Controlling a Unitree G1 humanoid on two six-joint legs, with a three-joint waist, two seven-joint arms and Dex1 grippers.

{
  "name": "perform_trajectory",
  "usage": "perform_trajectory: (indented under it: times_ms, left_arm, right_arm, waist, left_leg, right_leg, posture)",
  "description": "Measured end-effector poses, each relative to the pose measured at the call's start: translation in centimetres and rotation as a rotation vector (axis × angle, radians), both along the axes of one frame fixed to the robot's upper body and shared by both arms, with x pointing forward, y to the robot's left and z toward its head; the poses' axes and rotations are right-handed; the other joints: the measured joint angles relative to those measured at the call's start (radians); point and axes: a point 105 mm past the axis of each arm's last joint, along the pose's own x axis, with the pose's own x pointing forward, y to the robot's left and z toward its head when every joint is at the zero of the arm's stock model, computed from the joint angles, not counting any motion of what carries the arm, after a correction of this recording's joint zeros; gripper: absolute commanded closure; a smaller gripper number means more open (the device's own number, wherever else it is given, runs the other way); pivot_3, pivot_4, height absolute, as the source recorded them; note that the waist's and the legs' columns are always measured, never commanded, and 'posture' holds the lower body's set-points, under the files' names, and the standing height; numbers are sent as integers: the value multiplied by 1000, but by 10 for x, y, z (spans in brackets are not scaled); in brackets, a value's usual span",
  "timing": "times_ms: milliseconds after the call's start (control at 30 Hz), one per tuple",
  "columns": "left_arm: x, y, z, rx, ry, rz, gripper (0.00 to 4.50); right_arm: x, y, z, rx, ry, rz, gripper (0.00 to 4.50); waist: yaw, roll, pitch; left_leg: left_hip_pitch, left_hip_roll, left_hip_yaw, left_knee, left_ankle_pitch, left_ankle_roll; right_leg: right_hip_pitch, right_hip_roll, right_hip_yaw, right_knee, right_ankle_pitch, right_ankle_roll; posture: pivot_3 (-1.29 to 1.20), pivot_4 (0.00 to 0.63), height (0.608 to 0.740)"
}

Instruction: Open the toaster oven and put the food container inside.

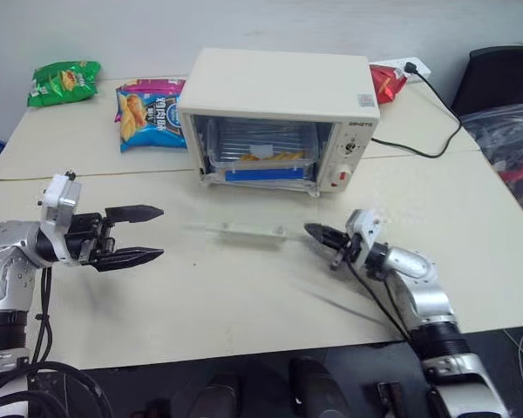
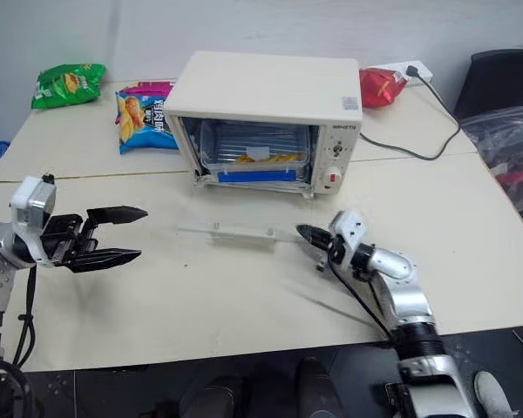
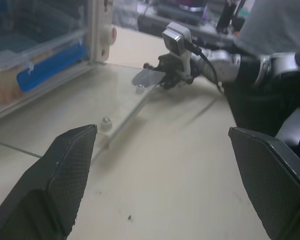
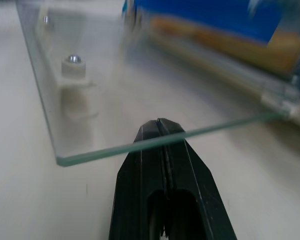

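Observation:
The cream-white toaster oven [image 1: 279, 87] stands at the back of the table with its glass door [image 1: 253, 205] dropped flat toward me, handle [image 1: 244, 232] at the front edge. The food container [image 1: 261, 161], clear with a blue clip strip and yellow fries, sits inside on the rack. My left gripper [image 1: 161, 233] hovers open and empty to the left of the door, pointing right. My right gripper [image 1: 312, 231] is shut, its tip at the door's front right corner; in the right wrist view the glass edge crosses just over its tip [image 4: 162, 122].
Snack bags lie behind the oven: green [image 1: 63, 83], blue and pink [image 1: 150, 113], red [image 1: 388, 83]. A black cord [image 1: 427, 131] runs from the oven's right side to the back. A black chair [image 1: 506, 78] and a plastic bag [image 1: 514, 139] stand at the right.

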Motion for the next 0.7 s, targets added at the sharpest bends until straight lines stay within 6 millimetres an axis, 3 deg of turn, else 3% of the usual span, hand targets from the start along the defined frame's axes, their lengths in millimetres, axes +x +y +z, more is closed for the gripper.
perform_trajectory:
  times_ms: [100,200,267,333,400,533,700]
  left_arm:
    - [6,2,7,-56,-60,76,31]
    - [12,10,9,-99,-104,191,31]
    - [12,14,3,-85,-109,226,31]
    - [9,19,-8,-49,-105,247,6]
    - [7,22,-18,2,-105,263,0]
    - [2,36,-41,152,-88,322,0]
    - [-17,51,-69,351,-87,328,0]
  right_arm:
    - [0,4,28,119,-60,7,4500]
    - [5,-10,72,266,-139,-26,4500]
    - [4,-17,96,294,-188,-18,4500]
    - [0,-26,107,281,-204,-7,4325]
    - [-7,-30,104,207,-200,28,3935]
    - [-30,-38,70,-49,-149,146,2566]
    - [-60,-65,20,-257,-52,203,818]
  waist:
    - [0,0,0]
    - [0,0,0]
    - [0,0,0]
    - [-1,1,0]
    - [1,1,0]
    - [7,0,0]
    - [21,1,0]
  left_leg:
    - [-1,-1,-1,1,0,0]
    - [-1,-1,-1,1,0,0]
    - [0,-1,-1,0,0,0]
    - [0,-1,-1,0,0,0]
    - [0,-1,-1,-1,0,0]
    - [-1,-1,0,-1,0,1]
    - [0,-1,2,-1,-1,1]
  right_leg:
    - [0,-1,-1,0,0,0]
    - [0,-1,-3,-1,0,0]
    - [1,-1,-3,-1,0,0]
    - [0,-1,-3,-1,0,0]
    - [0,-2,-3,-2,0,0]
    - [1,-3,-2,-3,0,0]
    - [0,-2,0,-6,0,0]
  posture:
    - [0,150,740]
    - [0,150,740]
    - [0,150,740]
    - [0,150,740]
    - [0,150,740]
    - [0,150,740]
    - [0,150,740]
